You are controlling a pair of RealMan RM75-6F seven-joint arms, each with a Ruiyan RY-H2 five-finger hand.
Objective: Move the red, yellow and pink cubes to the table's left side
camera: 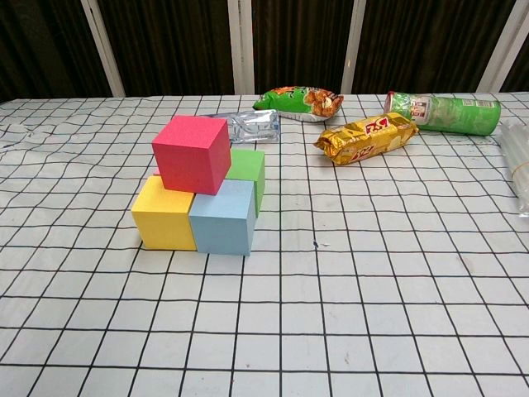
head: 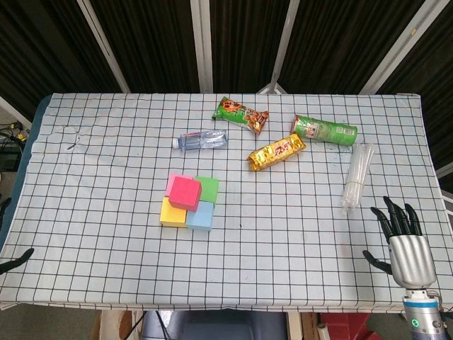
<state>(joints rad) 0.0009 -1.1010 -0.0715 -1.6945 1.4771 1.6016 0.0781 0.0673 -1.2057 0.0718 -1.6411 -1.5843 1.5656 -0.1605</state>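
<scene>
worktop (head: 106, 177): white cloth with black grid, creased at the far left; dark slatted wall with pale struts behind.

stack near centre: red cube (head: 185, 193) on top, touching yellow cube (head: 172, 214), blue cube (head: 202, 217), green cube (head: 208, 188); pink cube (head: 171, 183) mostly hidden beneath the red.

far side: water bottle (head: 202, 139), green snack bag (head: 242, 115), gold snack bag (head: 276, 152), green tube can (head: 325, 130), clear sleeve (head: 357, 176).

right robot hand (head: 403, 237): near right corner, fingers spread wide, holding nothing.

left robot hand (head: 14, 260): cut off at left edge, state cannot be told.
</scene>
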